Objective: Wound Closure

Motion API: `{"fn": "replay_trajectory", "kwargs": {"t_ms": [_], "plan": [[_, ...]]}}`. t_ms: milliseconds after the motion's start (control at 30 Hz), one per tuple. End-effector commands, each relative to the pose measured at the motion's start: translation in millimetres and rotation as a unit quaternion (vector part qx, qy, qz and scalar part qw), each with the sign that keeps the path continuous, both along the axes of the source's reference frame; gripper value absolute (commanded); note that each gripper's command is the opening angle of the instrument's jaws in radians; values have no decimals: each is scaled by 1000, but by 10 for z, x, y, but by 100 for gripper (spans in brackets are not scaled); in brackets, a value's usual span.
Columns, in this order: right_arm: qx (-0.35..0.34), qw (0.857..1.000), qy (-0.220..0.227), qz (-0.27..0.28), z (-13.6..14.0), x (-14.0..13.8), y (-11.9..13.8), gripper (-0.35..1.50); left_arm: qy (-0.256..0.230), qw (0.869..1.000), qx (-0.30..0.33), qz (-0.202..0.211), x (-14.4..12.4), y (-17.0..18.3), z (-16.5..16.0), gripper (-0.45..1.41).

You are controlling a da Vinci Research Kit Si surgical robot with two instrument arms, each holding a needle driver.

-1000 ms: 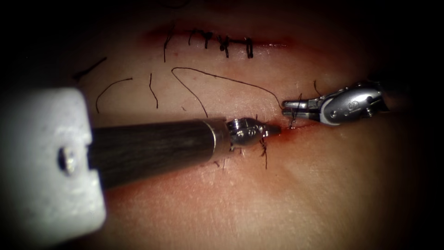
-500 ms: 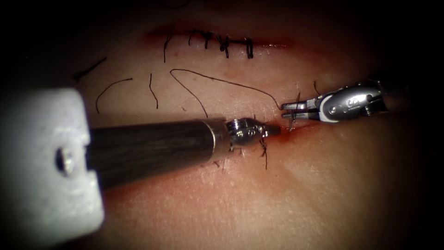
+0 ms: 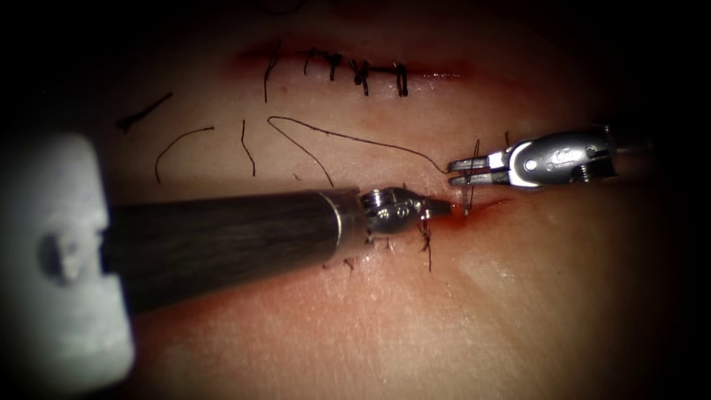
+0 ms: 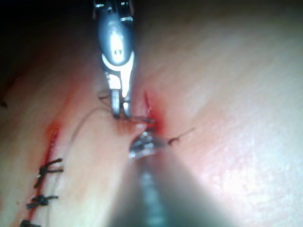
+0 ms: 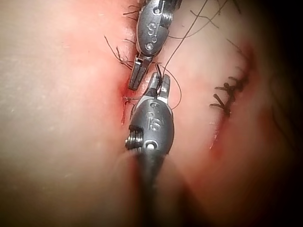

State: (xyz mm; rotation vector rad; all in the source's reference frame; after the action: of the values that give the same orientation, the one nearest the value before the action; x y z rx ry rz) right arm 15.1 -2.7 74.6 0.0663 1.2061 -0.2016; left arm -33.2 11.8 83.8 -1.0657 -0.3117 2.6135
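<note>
The left tool (image 3: 439,210) lies low over the tissue (image 3: 459,311), jaws shut, its tip at the cut (image 3: 485,205) where red fluid pools. I cannot tell whether it pinches anything. The right tool (image 3: 458,171) hovers just above the cut, jaws slightly parted at the thread (image 3: 355,137), which trails left in a long loop. A short strand (image 3: 470,178) runs from these jaws down into the cut. Up close, the right tool (image 5: 158,84) holds thread beside the left tool (image 5: 134,81). The left wrist view has the right tool (image 4: 120,111) facing the left tool (image 4: 142,142).
A stitched cut (image 3: 355,70) with several dark knots runs across the far tissue. Loose cut thread ends (image 3: 181,144) lie left of the long loop. A tied stitch with tails (image 3: 426,241) sits under the left tool's wrist. The left shaft (image 3: 237,237) spans the left half.
The right tool has barely moved, staying just above the cut with the thread, and the loop keeps much the same shape. The left tool's tip stays at the cut.
</note>
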Motion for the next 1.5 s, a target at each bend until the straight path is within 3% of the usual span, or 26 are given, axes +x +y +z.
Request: {"fn": "replay_trajectory", "kwargs": {"t_ms": [33,400,700,1167,1500], "plan": [[1,1000,2,-1,8,5,-1,-35,0,1000,-2,2,-8,-4,3,-26],[11,1000,-6,7,24,2,13,-35,-4,1000,-8,13,-28,-22,-19,-28],[29,999,-22,-1,29,1,7,-35,-6,1000,-7,15,-26,-23,-32,-30],[130,989,-77,-9,57,-2,5,-35,6,1000,-5,24,-34,-38,-41,-35],[163,982,-96,-20,57,-3,9,-35,11,999,-6,35,-30,-45,-36,-36]]}}
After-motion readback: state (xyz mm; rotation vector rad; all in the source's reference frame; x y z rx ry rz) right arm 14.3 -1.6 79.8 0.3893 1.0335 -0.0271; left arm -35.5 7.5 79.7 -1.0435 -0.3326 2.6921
